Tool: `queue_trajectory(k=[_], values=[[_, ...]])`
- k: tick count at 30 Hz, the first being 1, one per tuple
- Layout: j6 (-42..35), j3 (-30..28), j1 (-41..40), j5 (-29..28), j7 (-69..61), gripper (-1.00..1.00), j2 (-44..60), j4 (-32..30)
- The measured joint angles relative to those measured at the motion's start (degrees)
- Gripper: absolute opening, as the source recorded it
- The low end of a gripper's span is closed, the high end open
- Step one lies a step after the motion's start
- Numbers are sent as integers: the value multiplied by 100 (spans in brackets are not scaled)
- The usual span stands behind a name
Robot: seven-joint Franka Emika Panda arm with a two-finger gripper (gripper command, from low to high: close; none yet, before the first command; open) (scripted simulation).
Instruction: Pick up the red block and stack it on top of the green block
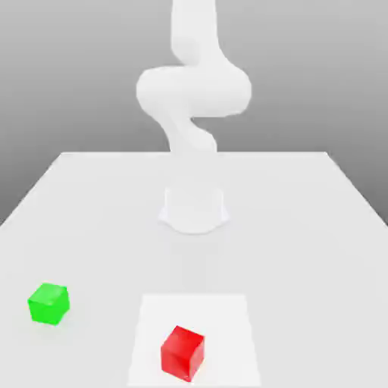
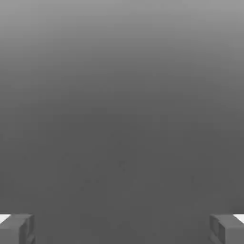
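The red block sits on the white table near its front edge, a little to the exterior view's left of the middle. The green block rests on the same table toward the exterior view's left, apart from the red one. In the hand view my gripper is open: its two grey fingertips stand far apart with nothing between them, against a plain grey background. Neither block is touched.
The white arm rises folded above its round base at the middle of the table. A paler square patch marks the surface under the red block.
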Motion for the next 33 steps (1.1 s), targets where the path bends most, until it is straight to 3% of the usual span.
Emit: queue_trajectory(k=[23, 28, 29, 33], values=[[1992, 195, -383, -120, 2206, 0, 4813, -1128], [2765, 122, -331, -191, 2367, 0, 5851, -1063], [2925, 104, -317, -206, 2380, -100, 6042, -1035], [2931, 106, -317, -211, 2385, -100, 6042, -1035]])
